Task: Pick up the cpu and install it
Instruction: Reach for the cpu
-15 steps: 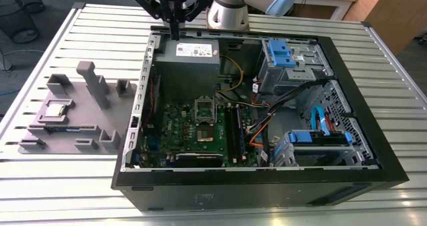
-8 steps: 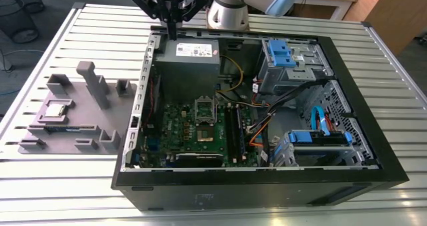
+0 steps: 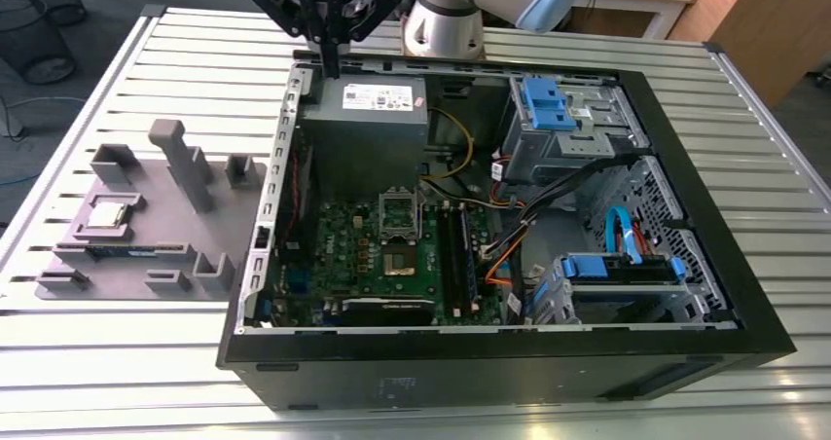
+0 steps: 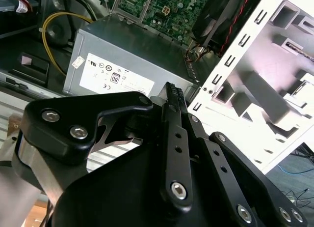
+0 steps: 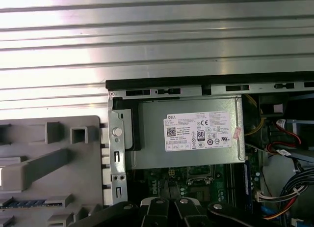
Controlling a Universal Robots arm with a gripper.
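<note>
The cpu (image 3: 111, 213) is a small silvery square lying flat in a pocket of the grey holder tray (image 3: 169, 265), on the exterior view's left, outside the computer case. My gripper (image 3: 333, 70) hangs at the case's rear edge above the grey power supply (image 3: 368, 119), well away from the cpu. Its dark fingers (image 4: 172, 92) stand together with nothing between them. The metal socket frame (image 3: 399, 216) sits on the green motherboard (image 3: 377, 265) below the power supply, and it also shows in the first wrist view (image 5: 200, 177).
The open black case (image 3: 520, 362) lies on a slatted metal table (image 3: 117, 362). Inside are blue drive cages (image 3: 546, 104), cables (image 3: 513, 245) and memory slots (image 3: 454, 245). Upright grey posts (image 3: 182, 163) and a memory stick (image 3: 124, 250) stand on the holder tray.
</note>
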